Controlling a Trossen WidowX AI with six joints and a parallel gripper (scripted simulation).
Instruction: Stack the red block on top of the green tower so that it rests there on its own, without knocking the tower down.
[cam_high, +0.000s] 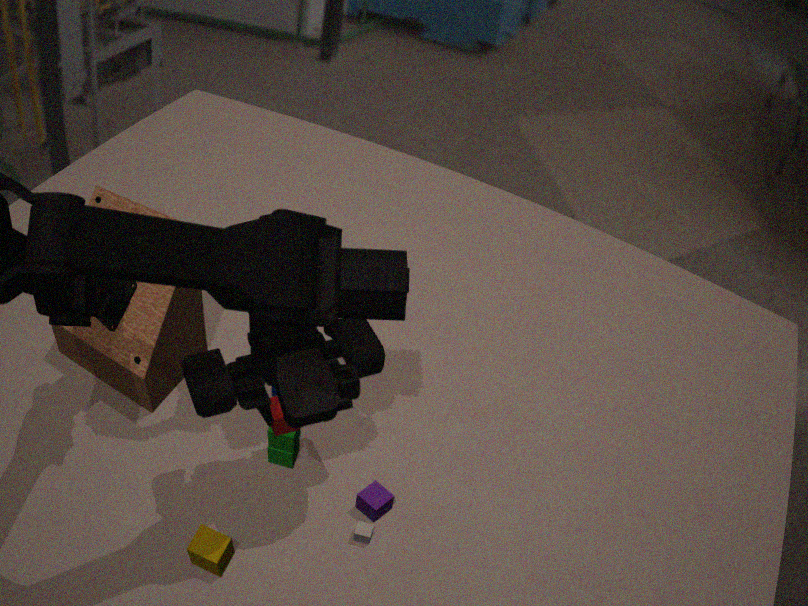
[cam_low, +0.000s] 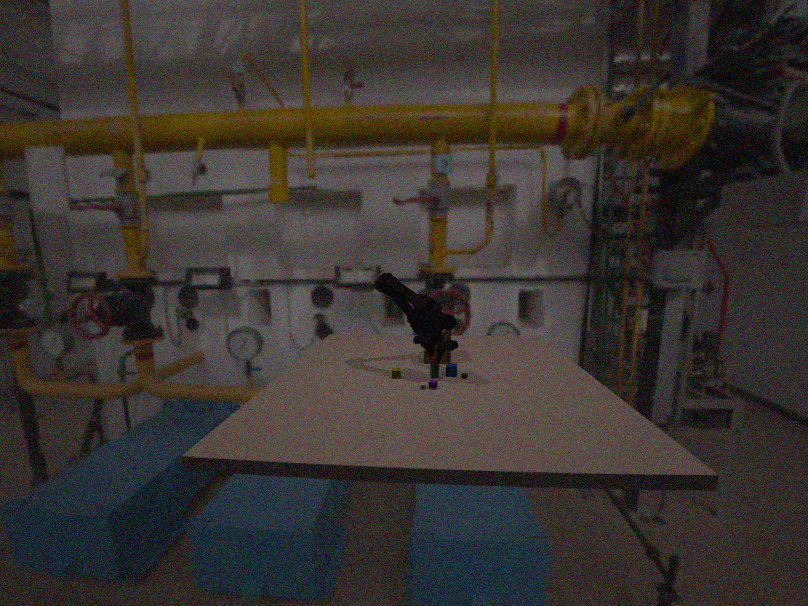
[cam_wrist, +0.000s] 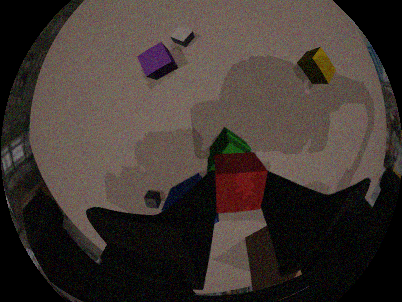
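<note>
while the tool (cam_high: 279, 409) is clamped on the red block (cam_high: 280, 417), that block hangs right over the green tower (cam_high: 283, 446), seemingly just above or at its top; whether they touch cannot be told. in the wrist view the red block (cam_wrist: 240, 182) covers most of the tower (cam_wrist: 229, 145), with green showing only past its upper left edge, so the alignment looks slightly off. if the block is let go like this it could land overhanging and tip off. a sideways nudge from the fingers, or a push down that is too hard, could topple the tower, which is only two small cubes.

the blue block (cam_wrist: 183, 188) is nearly hidden under the tool in the wrist view and unseen from above. the fingers are dark against the dark arm, so their edges are hard to trace. the exterior view is too far and dim to show any gap. the purple block (cam_high: 373, 500) and yellow block (cam_high: 210, 549) lie well apart on the counter (cam_high: 522, 391).
</note>
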